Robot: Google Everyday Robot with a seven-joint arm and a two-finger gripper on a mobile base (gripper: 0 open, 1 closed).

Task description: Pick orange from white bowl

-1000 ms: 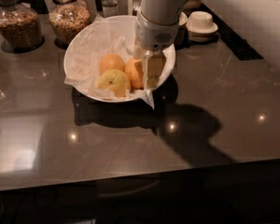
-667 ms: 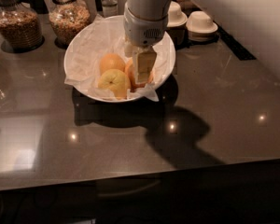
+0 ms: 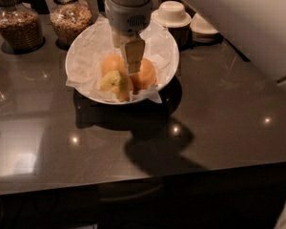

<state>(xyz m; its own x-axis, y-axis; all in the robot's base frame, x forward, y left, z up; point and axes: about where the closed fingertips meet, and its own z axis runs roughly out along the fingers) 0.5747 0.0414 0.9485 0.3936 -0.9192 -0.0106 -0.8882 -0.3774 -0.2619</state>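
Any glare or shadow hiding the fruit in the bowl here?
Camera view: dim warm light; small glints on the dark counter, none on the orange. Same view: the arm and white bowl throw a heavy shadow forward. The gripper, above the bowl, covers part of the orange.

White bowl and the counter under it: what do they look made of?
The white bowl is probably glazed ceramic or hard plastic, judging by its smooth rim; crumpled paper lines it. The counter looks like dark polished stone or laminate, mirroring lamp spots. The gripper hangs over the bowl, above the fruit.
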